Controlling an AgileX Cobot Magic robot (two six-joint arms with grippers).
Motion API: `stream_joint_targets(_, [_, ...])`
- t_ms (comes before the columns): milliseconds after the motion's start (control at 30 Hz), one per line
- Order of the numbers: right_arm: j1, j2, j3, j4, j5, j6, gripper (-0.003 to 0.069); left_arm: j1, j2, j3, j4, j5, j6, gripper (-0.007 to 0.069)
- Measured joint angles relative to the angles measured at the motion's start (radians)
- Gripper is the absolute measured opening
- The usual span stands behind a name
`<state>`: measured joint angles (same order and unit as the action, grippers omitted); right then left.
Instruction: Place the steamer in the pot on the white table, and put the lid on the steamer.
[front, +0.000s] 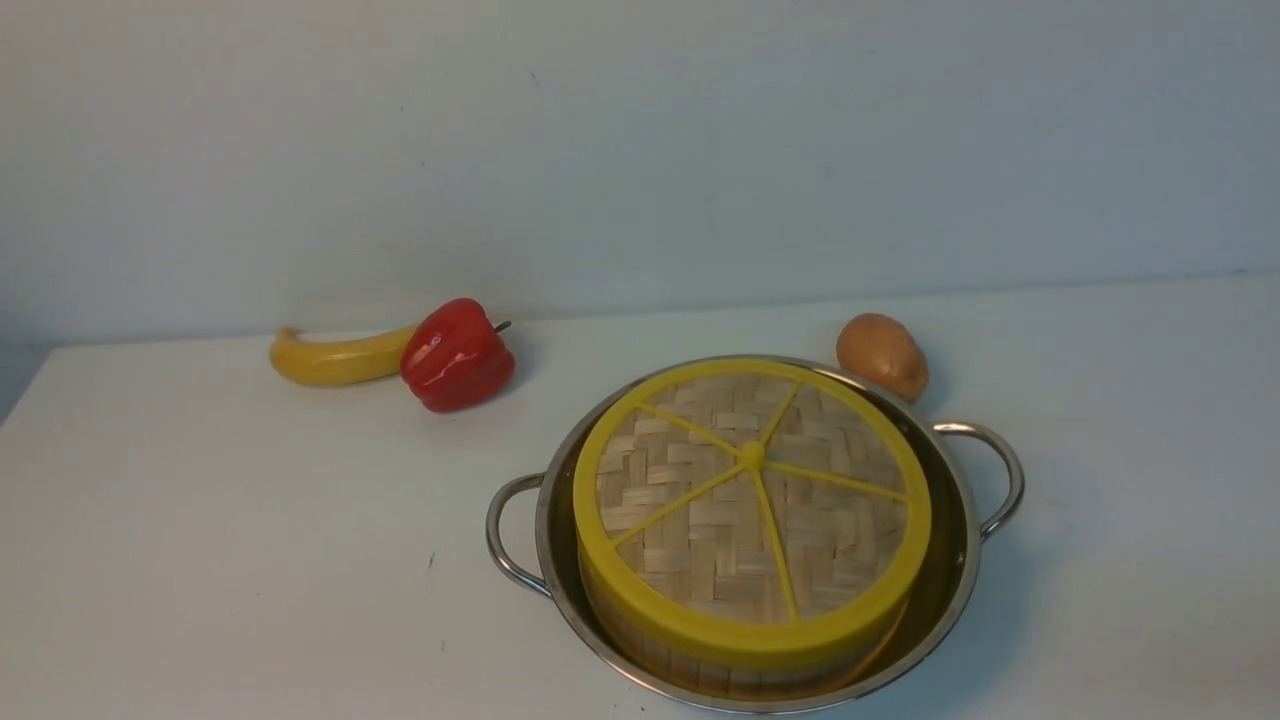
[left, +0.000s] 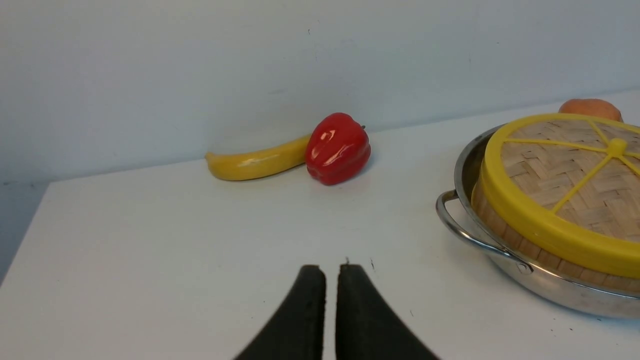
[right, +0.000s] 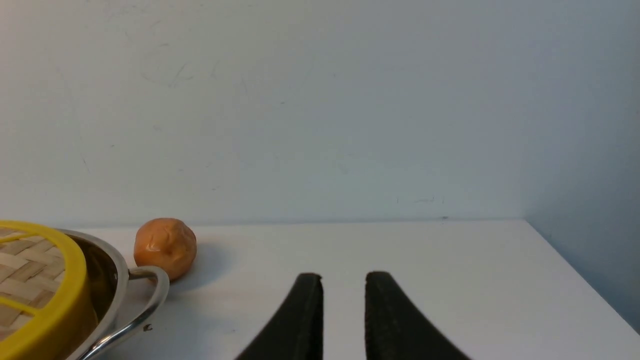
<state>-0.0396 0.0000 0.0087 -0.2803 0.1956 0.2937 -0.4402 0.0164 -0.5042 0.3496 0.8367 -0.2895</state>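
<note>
Right gripper (right: 342, 285): two black tapered fingers (right: 300, 320) rising from the lower edge of the frame, a narrow gap of white between the tips, nothing held. White table (right: 400, 250): plain surface running back to a pale wall, its corner in sight on one side. Pot (right: 112, 270): shiny steel rim and one loop handle (right: 155, 300), partly cut off at the frame edge. Lid (right: 45, 280): yellow rim and woven bamboo panel, sitting within the pot's rim, only partly in frame. Potato (right: 165, 247): orange-brown, rounded, on the table just behind the pot's handle.
</note>
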Motion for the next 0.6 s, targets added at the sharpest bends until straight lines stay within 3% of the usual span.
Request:
stream_joint_targets(267, [0.0, 0.0, 0.0, 0.0, 0.0, 0.0, 0.0172, 0.027, -0.002, 0.006, 0.033, -0.063, -0.001, 0.0045])
stream_joint_targets(400, [0.0, 0.0, 0.0, 0.0, 0.0, 0.0, 0.0185, 0.186, -0.017, 0.128, 0.053, -0.403, -0.001, 0.0052])
stream_joint_targets(533, [0.0, 0.0, 0.0, 0.0, 0.0, 0.0, 0.0195, 0.339, -0.017, 0.335, 0.078, -0.624, -0.002, 0.0052])
stream_joint_targets(600, [0.0, 0.0, 0.0, 0.0, 0.0, 0.0, 0.0199, 0.409, -0.016, 0.425, 0.074, -0.663, -0.021, 0.0052])
